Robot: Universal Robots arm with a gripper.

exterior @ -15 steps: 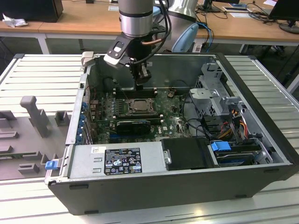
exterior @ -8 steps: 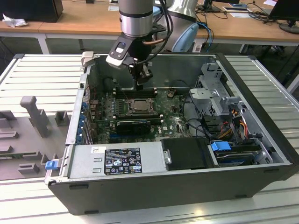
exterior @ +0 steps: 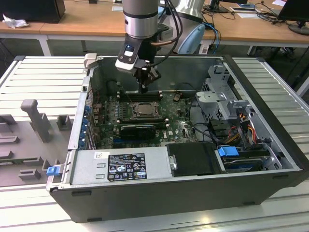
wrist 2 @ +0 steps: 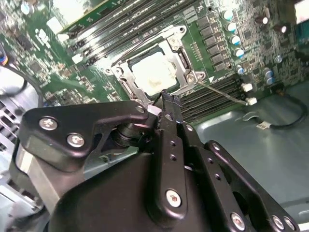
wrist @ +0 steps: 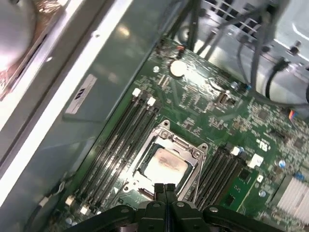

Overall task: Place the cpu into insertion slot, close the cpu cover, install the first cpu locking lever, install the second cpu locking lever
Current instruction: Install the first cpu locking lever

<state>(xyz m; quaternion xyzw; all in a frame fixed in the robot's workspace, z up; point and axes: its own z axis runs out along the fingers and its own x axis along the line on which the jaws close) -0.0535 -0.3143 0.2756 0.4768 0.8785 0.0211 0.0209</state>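
Silver cpu (wrist: 165, 163), one, sits in one insertion slot (wrist: 129, 182) under one cpu cover (wrist: 186, 147); the exterior view shows one gripper (exterior: 144, 88) pinched together at the slot's 12 o'clock, inside one case (exterior: 193, 193).

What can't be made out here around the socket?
- Near edge of the cpu cover, first wrist view: behind the shut hand.
- Latch state at the insertion slot, exterior view: too small.
- Whether the hand pinches anything, second wrist view: its own body blocks the fingertips.
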